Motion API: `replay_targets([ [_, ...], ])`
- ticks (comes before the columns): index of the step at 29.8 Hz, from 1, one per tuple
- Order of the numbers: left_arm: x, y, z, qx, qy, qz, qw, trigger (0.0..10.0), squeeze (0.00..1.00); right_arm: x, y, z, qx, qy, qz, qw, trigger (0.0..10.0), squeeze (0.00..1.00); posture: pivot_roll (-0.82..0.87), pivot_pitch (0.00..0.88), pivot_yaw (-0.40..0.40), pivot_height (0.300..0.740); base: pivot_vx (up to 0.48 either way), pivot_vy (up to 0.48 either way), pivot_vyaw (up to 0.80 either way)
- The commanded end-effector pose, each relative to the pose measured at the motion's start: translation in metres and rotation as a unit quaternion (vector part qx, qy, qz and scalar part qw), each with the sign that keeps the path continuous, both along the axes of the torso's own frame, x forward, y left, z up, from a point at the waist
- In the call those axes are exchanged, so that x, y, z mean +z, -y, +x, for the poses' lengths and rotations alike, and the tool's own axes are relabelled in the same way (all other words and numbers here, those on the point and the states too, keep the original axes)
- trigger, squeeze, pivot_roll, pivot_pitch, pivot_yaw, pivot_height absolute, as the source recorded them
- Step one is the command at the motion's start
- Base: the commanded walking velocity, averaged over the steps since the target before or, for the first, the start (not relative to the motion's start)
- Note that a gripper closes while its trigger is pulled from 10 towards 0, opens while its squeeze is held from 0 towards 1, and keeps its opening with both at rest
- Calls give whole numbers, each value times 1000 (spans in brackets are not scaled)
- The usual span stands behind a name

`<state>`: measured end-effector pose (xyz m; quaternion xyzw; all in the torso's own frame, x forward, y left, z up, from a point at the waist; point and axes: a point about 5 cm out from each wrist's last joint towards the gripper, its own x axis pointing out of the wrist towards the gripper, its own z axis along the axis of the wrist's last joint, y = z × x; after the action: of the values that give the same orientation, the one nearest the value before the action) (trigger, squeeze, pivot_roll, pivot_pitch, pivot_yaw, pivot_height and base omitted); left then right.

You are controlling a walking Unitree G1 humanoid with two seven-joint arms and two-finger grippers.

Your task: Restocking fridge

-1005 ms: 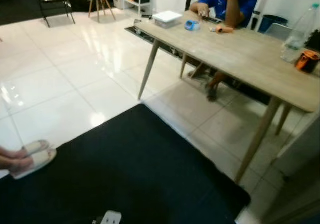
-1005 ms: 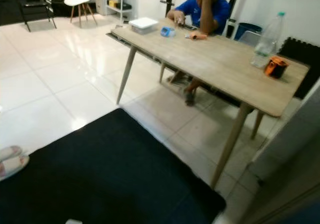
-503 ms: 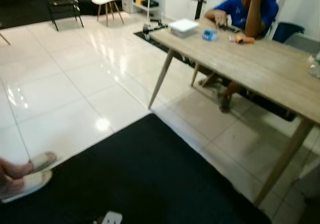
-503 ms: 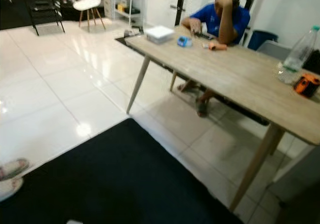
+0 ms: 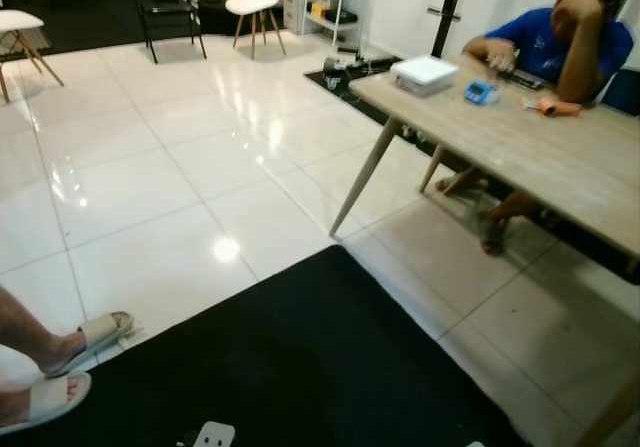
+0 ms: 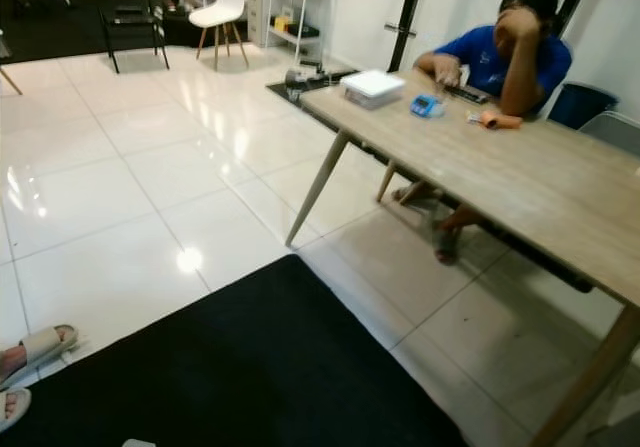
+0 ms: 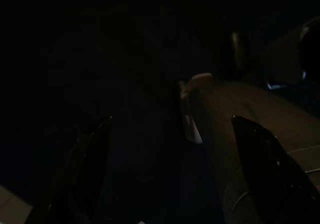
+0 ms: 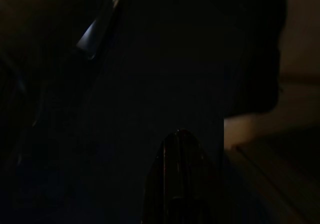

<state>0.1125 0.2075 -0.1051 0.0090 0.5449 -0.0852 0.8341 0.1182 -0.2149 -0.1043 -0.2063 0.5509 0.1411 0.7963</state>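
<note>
1 person (image 6: 505,52) seated, wooden table (image 6: 520,182), black mat (image 6: 240,367)

Right gripper: one glossy black fingertip (image 8: 177,179) visible in near darkness, its rounded tip catching a faint sheen; whether the fingers are parted cannot be told. Beyond the fingertip, a broad dark surface (image 8: 165,68); to one side of it, a dim pale floor area (image 8: 260,149). Far from the fingertip, a small bright glint (image 8: 95,31) on an unidentifiable edge.
</note>
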Motion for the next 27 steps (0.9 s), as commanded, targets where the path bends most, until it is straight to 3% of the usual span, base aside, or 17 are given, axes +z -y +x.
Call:
replay_targets([
  [1, -3, 4, -8, 3, -20, -7, 1000, 10000, 0, 0, 4, -2, 8, -7, -7, 1000, 10000, 0, 5, 60, -33, 740, 390, 0, 0],
  [7, -3, 11, -5, -27, -22, -8, 999, 10000, 0, 1, 11, -1, -10, -7, -21, 1000, 10000, 0, -35, 61, -31, 740, 393, 0, -800],
  [14, -4, 14, -3, -24, -19, -8, 999, 10000, 0, 4, 25, -4, -20, -6, -36, 999, 10000, 0, -39, 55, -33, 740, 392, 0, -571],
  [17, -3, 9, -3, -39, -22, -4, 999, 10000, 0, 7, 27, 4, -45, 12, -29, 998, 10000, 0, -28, 74, -21, 740, 394, 0, 0],
  [20, 0, -2, 1, -48, -22, 10, 999, 10000, 0, 9, 24, 12, -33, 20, -36, 999, 10000, 0, -29, 80, 2, 740, 395, 0, 0],
  [27, 4, -15, 5, -59, -20, 27, 998, 10000, 0, 9, 19, 18, -44, 25, -33, 998, 10000, 0, -18, 43, 1, 740, 395, 0, 0],
])
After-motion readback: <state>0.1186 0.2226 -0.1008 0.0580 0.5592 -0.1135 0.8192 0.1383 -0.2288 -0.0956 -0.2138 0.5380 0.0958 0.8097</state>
